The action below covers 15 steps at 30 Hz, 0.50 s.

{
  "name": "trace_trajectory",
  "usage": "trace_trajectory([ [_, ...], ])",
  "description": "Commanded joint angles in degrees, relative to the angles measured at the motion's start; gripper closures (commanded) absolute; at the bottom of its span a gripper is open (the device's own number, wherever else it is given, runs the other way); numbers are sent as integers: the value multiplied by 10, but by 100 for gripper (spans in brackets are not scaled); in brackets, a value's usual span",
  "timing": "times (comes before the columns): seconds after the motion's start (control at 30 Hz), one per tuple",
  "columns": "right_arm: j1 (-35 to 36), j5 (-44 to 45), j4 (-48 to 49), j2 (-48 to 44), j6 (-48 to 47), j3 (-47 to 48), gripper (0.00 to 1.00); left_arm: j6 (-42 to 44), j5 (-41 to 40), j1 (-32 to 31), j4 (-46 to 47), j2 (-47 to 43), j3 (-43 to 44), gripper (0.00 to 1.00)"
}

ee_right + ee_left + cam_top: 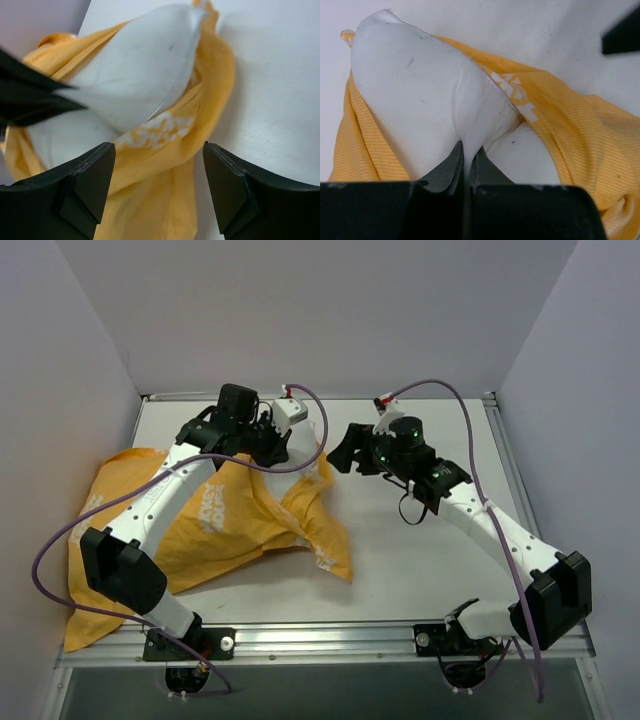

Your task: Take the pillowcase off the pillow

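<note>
The orange-yellow pillowcase (240,525) lies crumpled across the left half of the table. In the left wrist view the white pillow (420,90) sticks out of the pillowcase (570,130). My left gripper (468,147) is shut on a pinched fold of the pillow. From above, that gripper (275,445) sits at the far end of the cloth. My right gripper (345,455) hovers just to its right with the jaws open. In the right wrist view the right gripper (159,155) has a band of pillowcase (160,190) lying between and below its fingers, untouched, and the pillow (135,75) beyond.
The pillowcase hangs over the table's left edge (75,570). White tabletop (430,570) shows to the right of the cloth, under the right arm. Grey walls close in on the left, back and right.
</note>
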Motion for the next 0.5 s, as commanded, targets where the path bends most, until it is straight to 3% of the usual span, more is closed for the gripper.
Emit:
trace_trajectory([
  [0.0,50,-14,-23,-34,7,-45,28,-12,-12,4,49,-5,52,98],
  [0.1,94,-4,25,-41,25,-66,26,-11,-14,2,47,-2,60,98],
  [0.33,123,23,43,23,59,-6,29,-9,-23,-8,43,-5,50,98],
  [0.43,126,15,33,47,67,-9,60,-14,-46,-7,47,-6,53,98],
  [0.47,128,15,26,46,68,-20,80,-19,-63,-8,53,-3,53,98],
])
